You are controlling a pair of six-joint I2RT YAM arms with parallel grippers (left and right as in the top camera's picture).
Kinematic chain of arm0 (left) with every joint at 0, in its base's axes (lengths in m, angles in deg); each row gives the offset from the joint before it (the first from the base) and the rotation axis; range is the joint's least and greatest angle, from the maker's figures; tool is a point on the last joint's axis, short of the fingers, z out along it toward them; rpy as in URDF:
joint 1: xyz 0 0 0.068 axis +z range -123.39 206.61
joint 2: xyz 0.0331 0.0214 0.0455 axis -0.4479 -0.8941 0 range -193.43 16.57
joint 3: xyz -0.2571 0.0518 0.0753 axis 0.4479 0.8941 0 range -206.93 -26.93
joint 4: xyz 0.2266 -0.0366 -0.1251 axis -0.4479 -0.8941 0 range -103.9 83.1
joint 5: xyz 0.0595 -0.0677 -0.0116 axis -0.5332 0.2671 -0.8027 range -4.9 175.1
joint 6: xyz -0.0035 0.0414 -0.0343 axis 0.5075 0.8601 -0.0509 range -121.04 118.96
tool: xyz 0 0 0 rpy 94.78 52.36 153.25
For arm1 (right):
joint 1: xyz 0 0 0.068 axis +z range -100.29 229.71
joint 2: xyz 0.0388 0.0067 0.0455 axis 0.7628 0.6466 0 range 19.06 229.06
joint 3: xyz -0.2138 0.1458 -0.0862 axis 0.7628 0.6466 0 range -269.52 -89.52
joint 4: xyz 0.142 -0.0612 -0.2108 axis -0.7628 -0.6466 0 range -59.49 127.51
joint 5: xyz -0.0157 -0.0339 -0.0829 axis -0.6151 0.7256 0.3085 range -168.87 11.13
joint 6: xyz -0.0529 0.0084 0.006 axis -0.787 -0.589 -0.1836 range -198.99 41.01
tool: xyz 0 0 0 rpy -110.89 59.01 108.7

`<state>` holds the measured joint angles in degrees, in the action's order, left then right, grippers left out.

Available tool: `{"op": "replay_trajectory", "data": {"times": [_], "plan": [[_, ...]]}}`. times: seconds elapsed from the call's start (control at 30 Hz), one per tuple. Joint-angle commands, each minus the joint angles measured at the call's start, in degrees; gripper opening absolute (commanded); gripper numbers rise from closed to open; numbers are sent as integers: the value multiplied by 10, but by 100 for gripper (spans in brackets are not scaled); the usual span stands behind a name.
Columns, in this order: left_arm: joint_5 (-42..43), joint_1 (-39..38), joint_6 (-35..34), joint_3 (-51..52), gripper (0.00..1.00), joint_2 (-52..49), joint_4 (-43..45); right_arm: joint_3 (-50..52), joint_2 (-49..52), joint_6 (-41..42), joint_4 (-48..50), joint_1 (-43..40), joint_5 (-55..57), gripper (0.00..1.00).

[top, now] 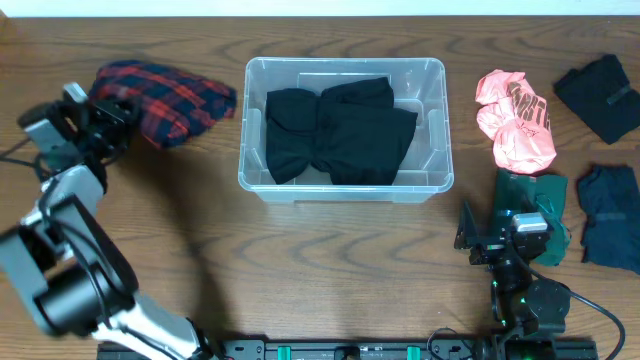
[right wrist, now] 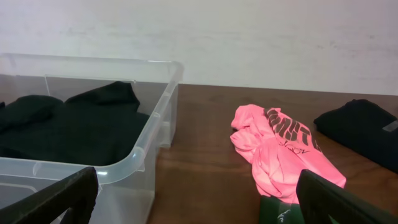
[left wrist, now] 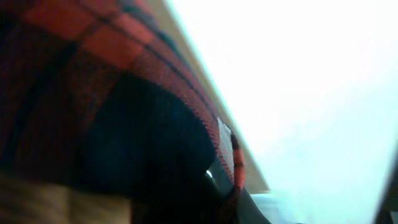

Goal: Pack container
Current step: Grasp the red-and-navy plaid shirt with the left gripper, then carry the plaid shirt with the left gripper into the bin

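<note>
Presently: container (top: 345, 192) mid-table with black garment (top: 335, 130) inside; left gripper (top: 108, 120) against plaid cloth (top: 170, 100) well to its left, fingers closed on the cloth; right gripper (right wrist: 196, 186) spread wide and empty; risk is that a shallow pinch lets the cloth slip or drape over the rim.

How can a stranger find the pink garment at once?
Start at the clear container in the middle of the wooden table. Just right of it lies a crumpled pink garment with dark lettering. Its neighbours are all dark: a black garment, a green one, a navy one.
</note>
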<state>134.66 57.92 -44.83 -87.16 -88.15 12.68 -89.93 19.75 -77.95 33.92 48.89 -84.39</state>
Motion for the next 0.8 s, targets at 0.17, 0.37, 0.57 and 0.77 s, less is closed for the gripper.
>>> {"op": "replay_trajectory", "data": {"times": [0.17, 0.37, 0.57, 0.77], "plan": [[-26, -18, -52, -7, 6, 212, -39, 1, -3, 6, -2, 4, 2, 99], [-100, -97, -53, -7, 6, 324, -134, 1, -3, 6, -2, 4, 2, 99], [-222, -235, -83, -7, 6, 395, -206, 1, -3, 6, -2, 4, 2, 99], [-391, -402, -128, -7, 6, 403, -250, 1, -3, 6, -2, 4, 2, 99]]}}
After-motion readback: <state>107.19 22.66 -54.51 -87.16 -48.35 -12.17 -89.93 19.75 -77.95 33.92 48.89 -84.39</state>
